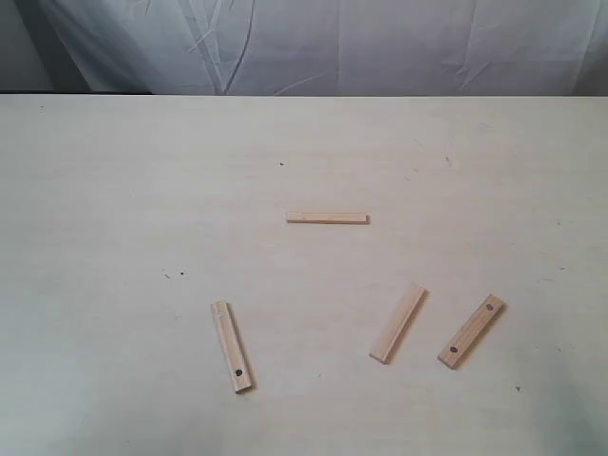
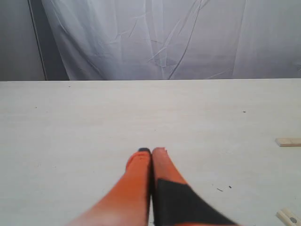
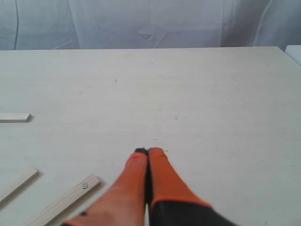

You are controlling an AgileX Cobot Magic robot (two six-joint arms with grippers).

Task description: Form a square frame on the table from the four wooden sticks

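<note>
Orange fingers pressed together on both grippers, with the sticks lying loose and apart on the table (image 1: 114, 237).

Left gripper (image 2: 151, 151) and right gripper (image 3: 148, 151) each point forward over the tabletop, jaws closed with nothing between them. The tips do not touch the surface. Only the fingers show, and only in the wrist views. The level stick (image 1: 327, 218) lies crosswise near the table's middle. Nearer the exterior camera than it, toward the left arm's side, lies a two-hole stick (image 1: 231, 346). Nearer than it toward the right arm's side lies the plain stick (image 1: 398, 323), and just beyond that the other two-hole stick (image 1: 471, 330). None of the four touch. Both wrist views cut the sticks off at the picture edges, so only ends appear there.
</note>
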